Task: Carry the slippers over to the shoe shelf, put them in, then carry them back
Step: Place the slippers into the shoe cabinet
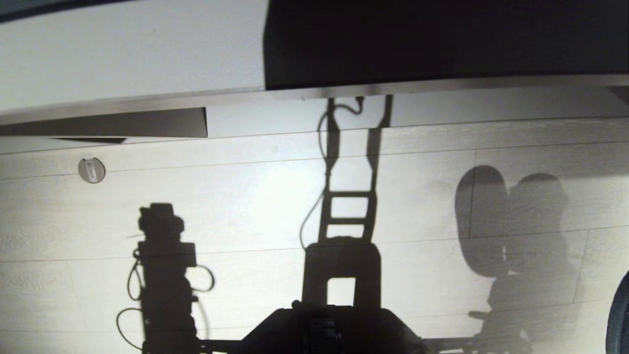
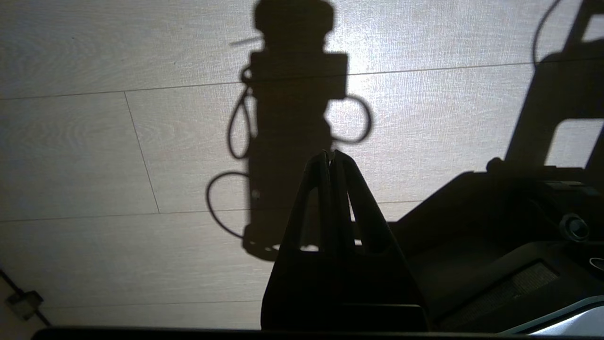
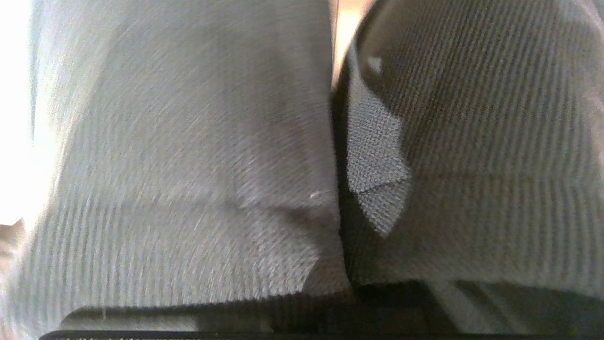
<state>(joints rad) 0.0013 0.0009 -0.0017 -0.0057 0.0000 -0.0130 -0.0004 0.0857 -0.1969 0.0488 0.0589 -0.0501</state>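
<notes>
Now | slippers (image 3: pixel 188 156): pressed side by side against right wrist camera, clenched in right gripper fingers, presumably for carrying | left gripper (image 2: pixel 332 158): fingers pinched together on nothing above floor (image 1: pixel 245 206), idle | shelf: across top of head view.

The left gripper (image 2: pixel 332 156) hangs over the floor, its two dark fingers pressed together at the tips, with nothing between them. It shows only in the left wrist view; the head view catches neither gripper itself, only the dark front of the robot's base (image 1: pixel 324 329) at the bottom edge. The right gripper shows no fingers in its own wrist view, which is filled by grey ribbed fabric pressed close against the camera. Its jaws are shut tight. Whether the fabric is clamped between them cannot be told from this view.
</notes>
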